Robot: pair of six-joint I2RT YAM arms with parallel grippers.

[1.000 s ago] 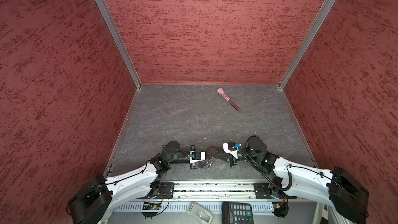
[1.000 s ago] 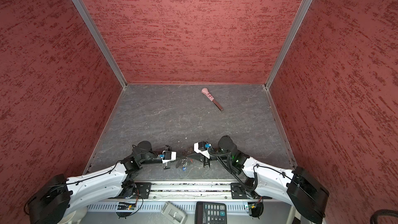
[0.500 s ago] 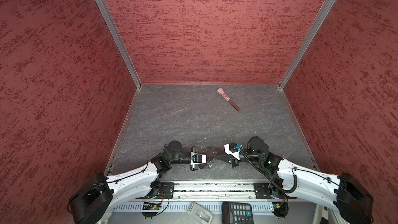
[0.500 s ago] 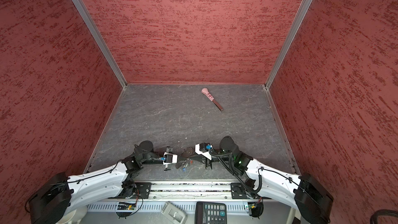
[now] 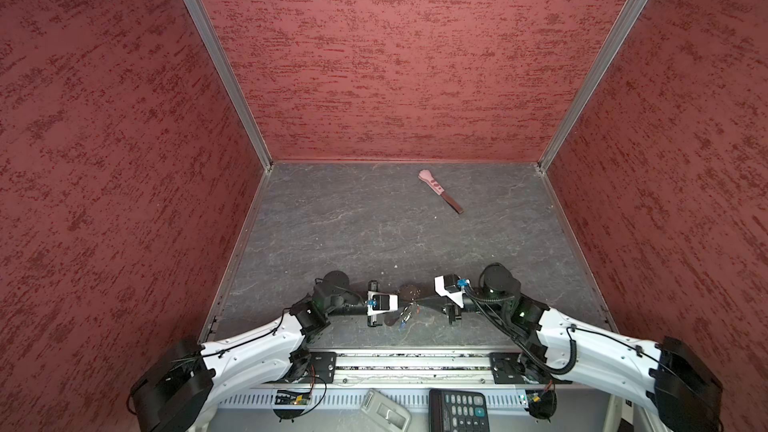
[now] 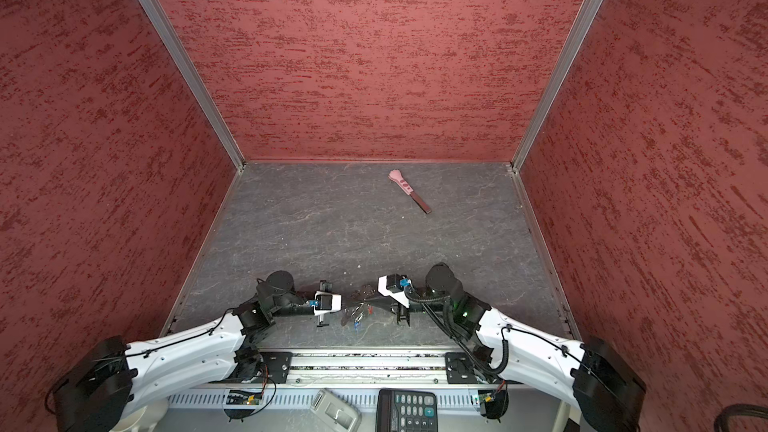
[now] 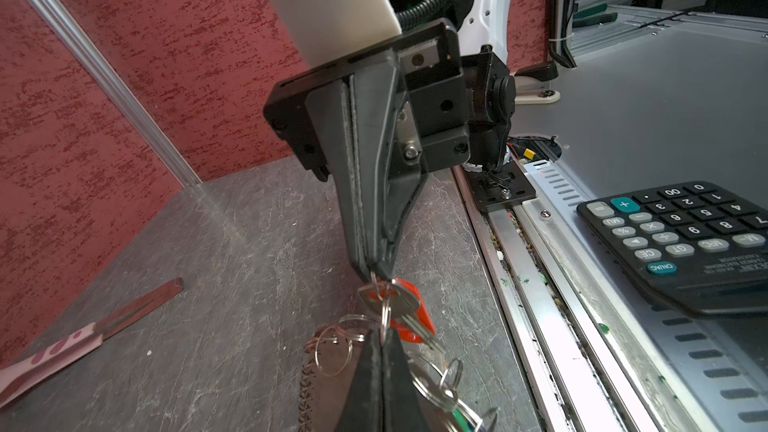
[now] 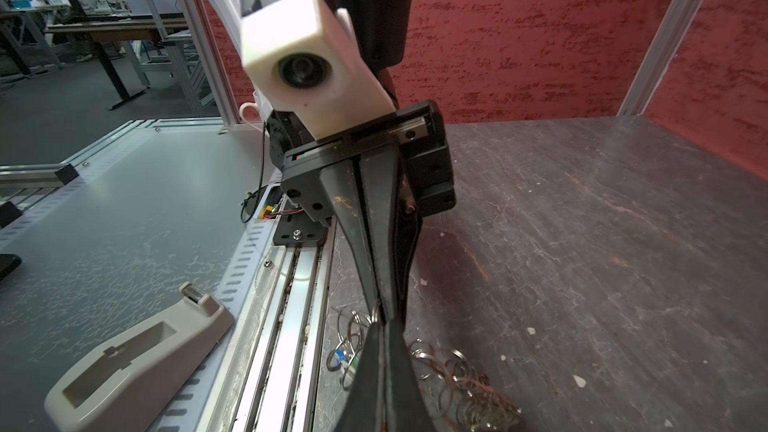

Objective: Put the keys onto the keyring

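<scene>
The grey table (image 5: 374, 234) sits inside red walls (image 5: 395, 56), a metal rail (image 5: 415, 362) along its front edge. Near that rail you have the keyring (image 7: 324, 392) pinched from both sides: the left gripper (image 7: 382, 332) and the right gripper (image 7: 376, 270) are each clenched on one silver ring, tip to tip. The red key (image 7: 409, 313) hangs at that ring; the blue key (image 8: 338, 356) and green key (image 8: 353, 364) hang between chain and rail. The pink tool (image 5: 440, 192) lies far from the rail.
</scene>
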